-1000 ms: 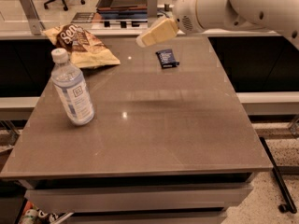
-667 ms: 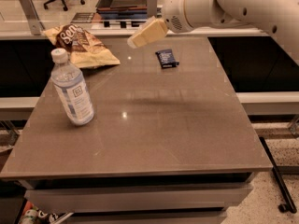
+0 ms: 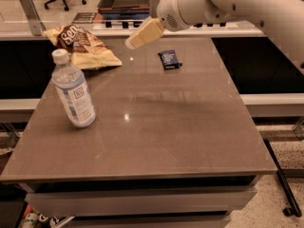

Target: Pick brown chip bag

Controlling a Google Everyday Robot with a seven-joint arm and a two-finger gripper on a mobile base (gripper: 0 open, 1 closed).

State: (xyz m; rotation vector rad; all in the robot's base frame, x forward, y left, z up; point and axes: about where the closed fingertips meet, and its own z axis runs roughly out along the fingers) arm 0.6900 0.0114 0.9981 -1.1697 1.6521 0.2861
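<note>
I am hovering my tool [image 3: 134, 42] (apart or together, I cannot tell) above the table [image 3: 180, 127] just right of the brown chip bag [image 3: 85, 49] lying far left, judging this the approach, with a leftward descent needed next.

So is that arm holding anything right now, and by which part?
Nothing. The gripper hangs empty above the table, beside the brown chip bag, not touching it.

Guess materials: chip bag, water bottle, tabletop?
Crinkly tan-and-brown chip bag: likely plastic film, wrinkled, glossy. Clear water bottle: see-through plastic, white cap. Brown tabletop: smooth laminate or stone, reflects lights. Cream hand hovers above the table beside the bag.
</note>
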